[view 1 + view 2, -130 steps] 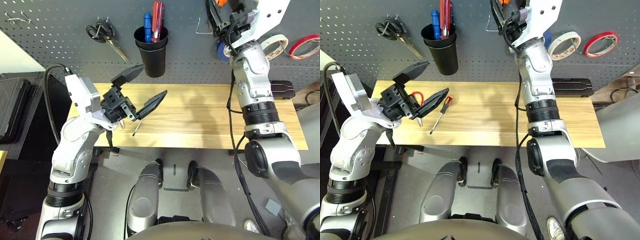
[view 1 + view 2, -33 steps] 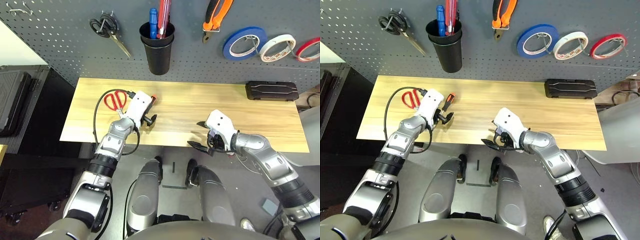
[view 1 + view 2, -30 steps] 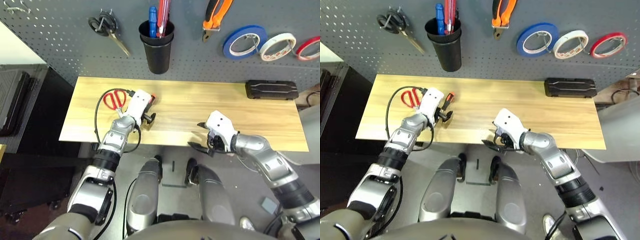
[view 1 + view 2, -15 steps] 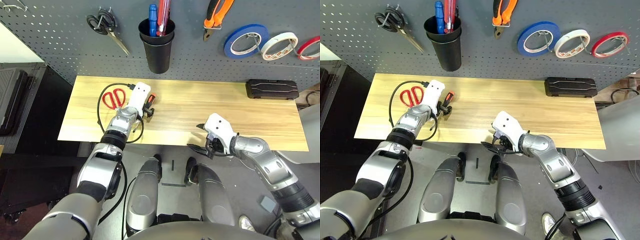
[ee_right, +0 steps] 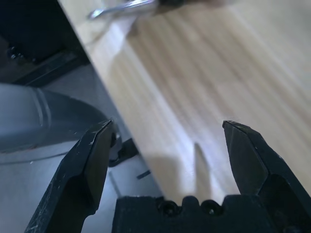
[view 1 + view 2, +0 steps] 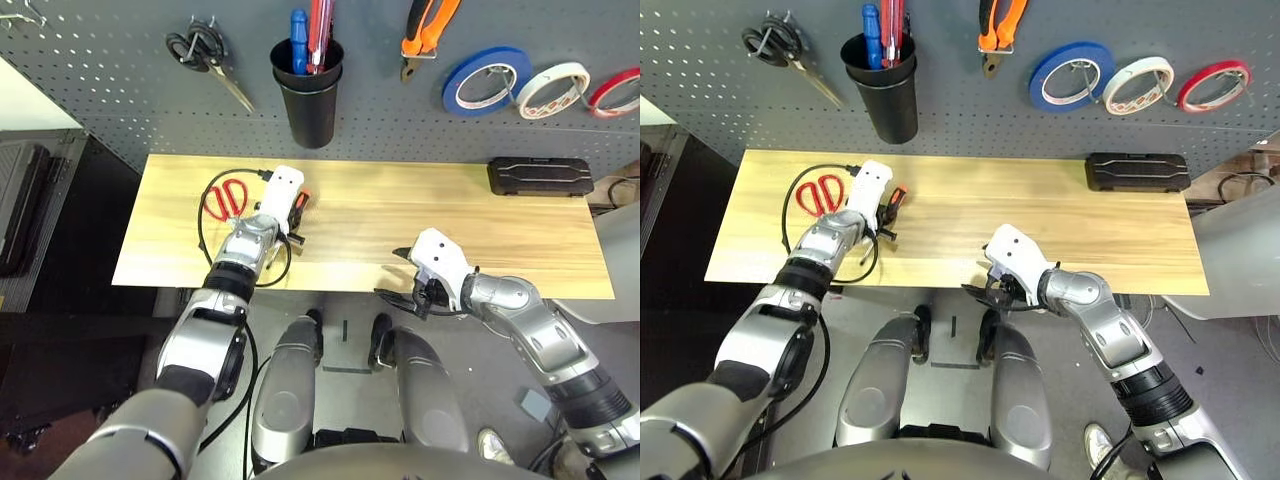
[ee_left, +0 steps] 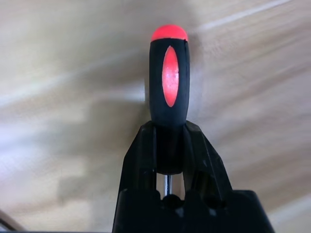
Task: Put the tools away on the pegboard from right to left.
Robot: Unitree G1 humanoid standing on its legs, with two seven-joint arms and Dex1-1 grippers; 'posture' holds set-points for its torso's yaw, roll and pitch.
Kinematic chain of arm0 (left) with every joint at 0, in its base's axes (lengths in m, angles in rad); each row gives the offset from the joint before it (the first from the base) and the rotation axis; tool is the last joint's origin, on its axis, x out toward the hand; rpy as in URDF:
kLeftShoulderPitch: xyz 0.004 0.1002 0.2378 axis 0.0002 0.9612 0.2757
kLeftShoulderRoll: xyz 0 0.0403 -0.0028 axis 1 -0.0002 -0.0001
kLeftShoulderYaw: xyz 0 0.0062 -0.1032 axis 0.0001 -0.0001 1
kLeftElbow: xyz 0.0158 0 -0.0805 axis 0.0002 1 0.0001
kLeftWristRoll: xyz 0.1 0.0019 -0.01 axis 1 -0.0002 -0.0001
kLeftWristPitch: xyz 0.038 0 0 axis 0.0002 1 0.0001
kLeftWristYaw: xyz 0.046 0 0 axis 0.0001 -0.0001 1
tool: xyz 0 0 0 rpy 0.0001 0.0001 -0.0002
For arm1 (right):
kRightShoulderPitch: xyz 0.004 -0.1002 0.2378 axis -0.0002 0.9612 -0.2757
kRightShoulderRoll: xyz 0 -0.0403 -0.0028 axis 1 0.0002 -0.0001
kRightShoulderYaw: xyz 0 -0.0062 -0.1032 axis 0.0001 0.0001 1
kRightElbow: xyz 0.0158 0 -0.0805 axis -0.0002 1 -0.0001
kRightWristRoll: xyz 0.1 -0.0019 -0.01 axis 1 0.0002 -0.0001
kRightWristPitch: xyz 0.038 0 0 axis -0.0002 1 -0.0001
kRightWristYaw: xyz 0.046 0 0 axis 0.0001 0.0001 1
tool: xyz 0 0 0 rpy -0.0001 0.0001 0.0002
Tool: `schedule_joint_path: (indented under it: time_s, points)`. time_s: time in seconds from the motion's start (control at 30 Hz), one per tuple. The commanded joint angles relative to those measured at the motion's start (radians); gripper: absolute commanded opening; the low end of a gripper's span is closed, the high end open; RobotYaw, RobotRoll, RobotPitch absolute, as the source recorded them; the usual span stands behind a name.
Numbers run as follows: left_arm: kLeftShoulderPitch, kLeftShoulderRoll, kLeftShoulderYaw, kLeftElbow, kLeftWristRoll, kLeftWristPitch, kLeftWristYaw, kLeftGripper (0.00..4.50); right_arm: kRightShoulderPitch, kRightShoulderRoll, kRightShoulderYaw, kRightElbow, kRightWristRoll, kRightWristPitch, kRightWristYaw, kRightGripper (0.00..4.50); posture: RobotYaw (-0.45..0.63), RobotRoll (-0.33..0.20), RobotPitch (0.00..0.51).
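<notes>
Hanging already on the pegboard (image 6: 120,90) are the white tape ring (image 6: 553,89) and pliers (image 6: 425,30). Left gripper (image 7: 169,145) clenches the screwdriver (image 7: 168,92) on the table (image 6: 520,240); red-handled scissors (image 6: 224,198) wait. Right gripper (image 5: 167,145) is spread, empty.

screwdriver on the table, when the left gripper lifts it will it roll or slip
The screwdriver looks stiff and light: a slim shaft and a short handle. Its rounded handle would probably roll on the wooden table if let go. The left gripper pinches it at the base of the handle, so the handle end may droop a little; the black part looks rubbery, so a slip seems unlikely.
</notes>
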Motion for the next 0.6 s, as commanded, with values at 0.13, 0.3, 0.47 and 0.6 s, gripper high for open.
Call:
schedule_joint_path:
  time_s: [0.13, 0.3, 0.47, 0.6]
  points:
    - [0.182, -0.065, 0.053, -0.431, -0.061, 0.106, 0.079, 0.55, -0.001, 0.027, -0.105, 0.098, 0.093, -0.059, 0.020, 4.50, 0.23, 0.000, 0.330]
    - [0.260, -0.069, 0.093, -0.644, -0.095, 0.134, 0.103, 0.55, -0.053, 0.039, -0.163, 0.197, 0.133, -0.128, 0.052, 4.50, 0.27, 0.000, 0.310]
    - [0.355, -0.040, 0.112, -0.844, -0.114, 0.051, 0.095, 0.55, -0.122, 0.014, -0.244, 0.281, 0.196, -0.209, 0.126, 4.50, 0.30, 0.000, 0.289]
    - [0.387, -0.017, 0.151, -0.928, -0.148, 0.001, 0.084, 0.55, -0.151, 0.000, -0.312, 0.309, 0.260, -0.251, 0.185, 4.50, 0.30, 0.000, 0.273]
